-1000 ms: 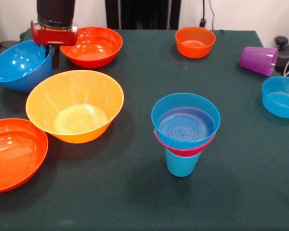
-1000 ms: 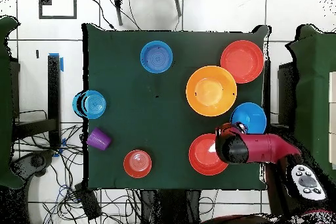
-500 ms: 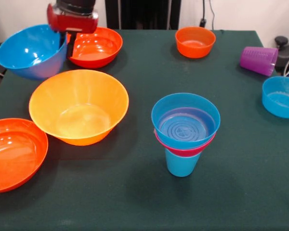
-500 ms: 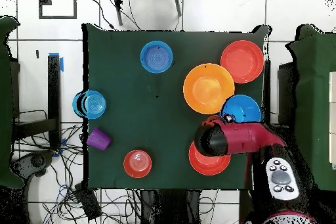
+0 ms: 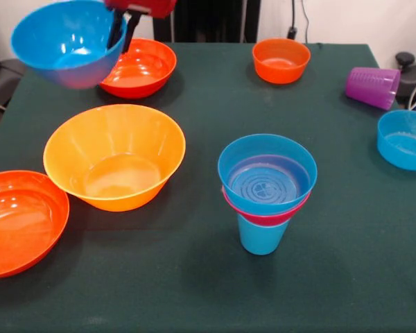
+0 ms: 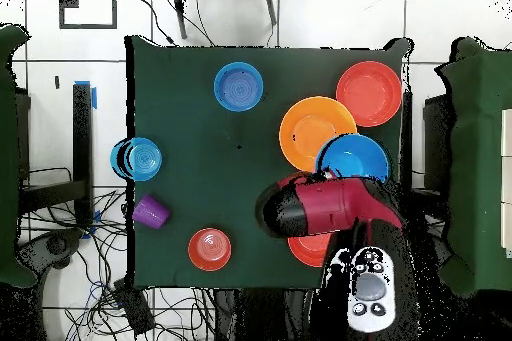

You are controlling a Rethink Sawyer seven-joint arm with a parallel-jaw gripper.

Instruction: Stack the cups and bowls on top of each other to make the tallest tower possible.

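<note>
The tool [image 5: 122,31] pinches the rim of the large blue bowl [image 5: 68,43], which hangs tilted in the air beside it, above the table's [image 5: 194,291] corner near a red-orange bowl [image 5: 140,66]. The tower [image 5: 266,189] stands mid-table, well apart.

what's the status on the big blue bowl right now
Gripper shut on large blue bowl's rim, bowl lifted off the table. Tower stands at three pieces, waiting. Yellow-orange bowl sits between them.
</note>
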